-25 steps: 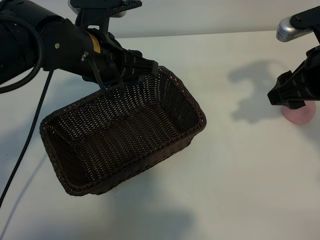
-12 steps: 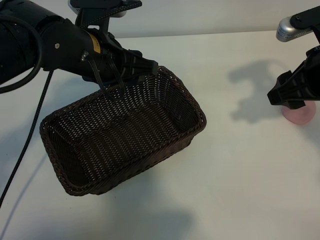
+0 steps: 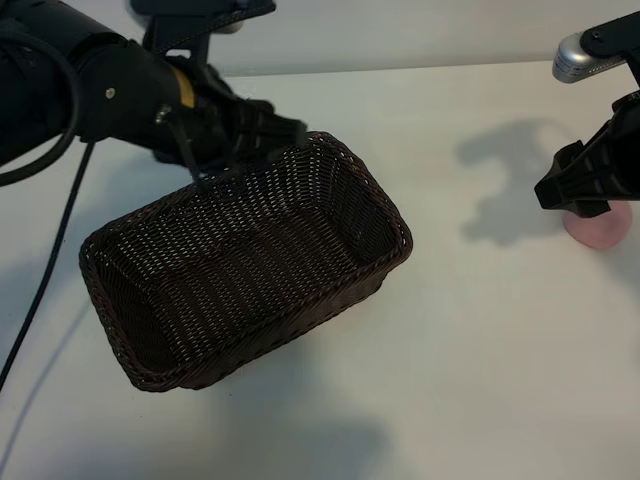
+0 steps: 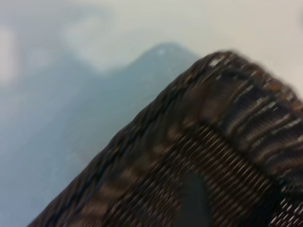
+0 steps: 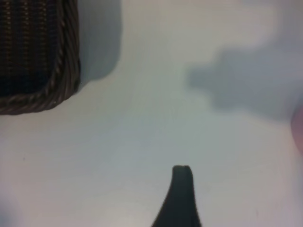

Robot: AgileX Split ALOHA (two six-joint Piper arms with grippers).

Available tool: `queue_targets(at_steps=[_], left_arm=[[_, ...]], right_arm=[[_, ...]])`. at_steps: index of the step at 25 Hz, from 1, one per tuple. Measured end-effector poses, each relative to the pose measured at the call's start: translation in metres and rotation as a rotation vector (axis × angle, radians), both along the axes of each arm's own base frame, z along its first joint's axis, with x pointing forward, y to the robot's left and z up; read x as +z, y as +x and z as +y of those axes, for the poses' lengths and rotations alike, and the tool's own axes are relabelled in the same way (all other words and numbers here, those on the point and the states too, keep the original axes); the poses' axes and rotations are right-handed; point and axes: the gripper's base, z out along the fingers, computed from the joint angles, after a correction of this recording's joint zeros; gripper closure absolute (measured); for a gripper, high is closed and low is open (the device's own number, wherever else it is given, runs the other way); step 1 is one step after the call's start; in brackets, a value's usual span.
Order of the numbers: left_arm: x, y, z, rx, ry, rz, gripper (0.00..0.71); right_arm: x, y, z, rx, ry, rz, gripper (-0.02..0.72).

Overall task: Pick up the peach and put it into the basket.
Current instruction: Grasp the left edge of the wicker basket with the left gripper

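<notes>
Exterior view | left jaws (image 3: 285,135) spread at basket (image 3: 245,265) rim | right jaws (image 3: 585,205) spread over peach (image 3: 597,228)

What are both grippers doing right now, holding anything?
Left gripper: open, empty, at the far rim of the dark-brown woven wicker basket.
Right gripper: open, empty, poised over the small pale-pink peach.
</notes>
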Motion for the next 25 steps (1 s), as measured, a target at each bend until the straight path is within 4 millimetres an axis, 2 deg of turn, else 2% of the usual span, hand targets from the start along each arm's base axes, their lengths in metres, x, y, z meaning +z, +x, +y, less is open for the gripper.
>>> queue_targets(at_steps=[4, 8, 12, 16, 25], left_arm=[[0.012, -0.014, 0.015, 0.059, 0.055, 0.019, 0.156], [0.021, -0.039, 0.039, 0.16, 0.07, 0.01, 0.156], [0.009, -0.069, 0.06, 0.258, 0.064, 0.053, 0.156], [-0.009, -0.09, 0.074, 0.366, 0.041, 0.099, 0.156], [-0.047, -0.101, 0.096, 0.677, 0.035, 0.059, 0.156]], right_arm=[[0.0, 0.0, 0.0, 0.0, 0.0, 0.0, 0.108], [0.0, 0.0, 0.0, 0.0, 0.001, 0.0, 0.108], [0.0, 0.0, 0.001, -0.003, 0.011, 0.001, 0.108], [0.0, 0.0, 0.001, -0.006, 0.02, 0.002, 0.108], [0.0, 0.0, 0.001, -0.006, 0.021, 0.002, 0.108]])
